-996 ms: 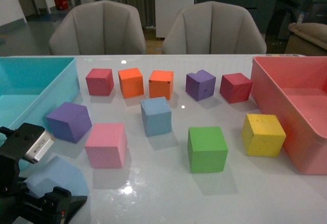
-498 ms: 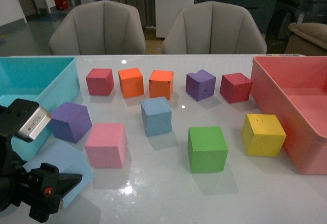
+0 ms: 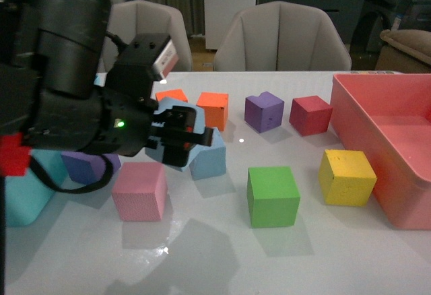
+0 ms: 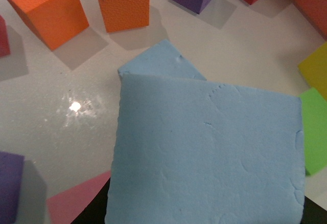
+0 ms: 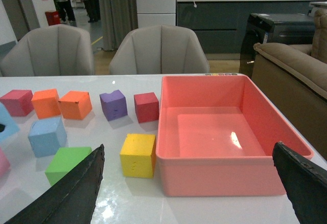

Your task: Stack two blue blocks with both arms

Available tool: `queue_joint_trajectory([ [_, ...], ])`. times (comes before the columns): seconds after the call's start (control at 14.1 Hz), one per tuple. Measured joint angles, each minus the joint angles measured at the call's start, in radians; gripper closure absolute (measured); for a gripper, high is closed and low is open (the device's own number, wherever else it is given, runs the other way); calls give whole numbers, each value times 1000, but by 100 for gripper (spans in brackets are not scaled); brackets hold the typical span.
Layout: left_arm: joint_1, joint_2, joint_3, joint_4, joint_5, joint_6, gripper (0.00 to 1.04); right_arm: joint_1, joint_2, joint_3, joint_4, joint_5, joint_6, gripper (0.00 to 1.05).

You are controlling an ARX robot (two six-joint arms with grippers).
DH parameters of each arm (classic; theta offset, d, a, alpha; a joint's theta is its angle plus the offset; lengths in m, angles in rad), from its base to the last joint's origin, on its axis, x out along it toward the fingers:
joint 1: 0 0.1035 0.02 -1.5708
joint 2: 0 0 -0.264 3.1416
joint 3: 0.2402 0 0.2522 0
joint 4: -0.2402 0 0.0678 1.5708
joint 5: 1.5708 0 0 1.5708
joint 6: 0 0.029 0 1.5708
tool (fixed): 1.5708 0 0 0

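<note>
A glossy white table point(image 3: 323, 254) was seen, with a large teal plastic bin point(image 3: 23, 201) set at its left edge and a large pink plastic bin point(image 3: 357, 137) at its right. Between them, foam cubes were laid directly on the surface. In the far row were placed a partly hidden orange foam cube point(image 3: 172, 95), a second orange foam cube point(image 3: 214, 106), a notched purple foam cube point(image 3: 263, 111) and a dark red foam cube point(image 3: 310, 114). Nearer were set a plain purple foam cube point(image 3: 84, 167), a pale blue foam cube point(image 3: 209, 161), a pink foam cube point(image 3: 139, 190), a green foam cube point(image 3: 273, 196) and a yellow foam cube point(image 3: 347, 177), the last just beside the pink bin.
</note>
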Motion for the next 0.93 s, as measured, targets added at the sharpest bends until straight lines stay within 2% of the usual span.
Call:
queue_joint_trajectory([
  [0.28, -63, 172, 253, -95, -116, -129, 55, 0, 0, 0, 0, 0, 0, 6],
  [0.5, -80, 246, 349, -151, -167, -187, 55, 0, 0, 0, 0, 0, 0, 6],
  [0.93, -89, 264, 368, -156, -174, -211, 55, 0, 0, 0, 0, 0, 0, 6],
])
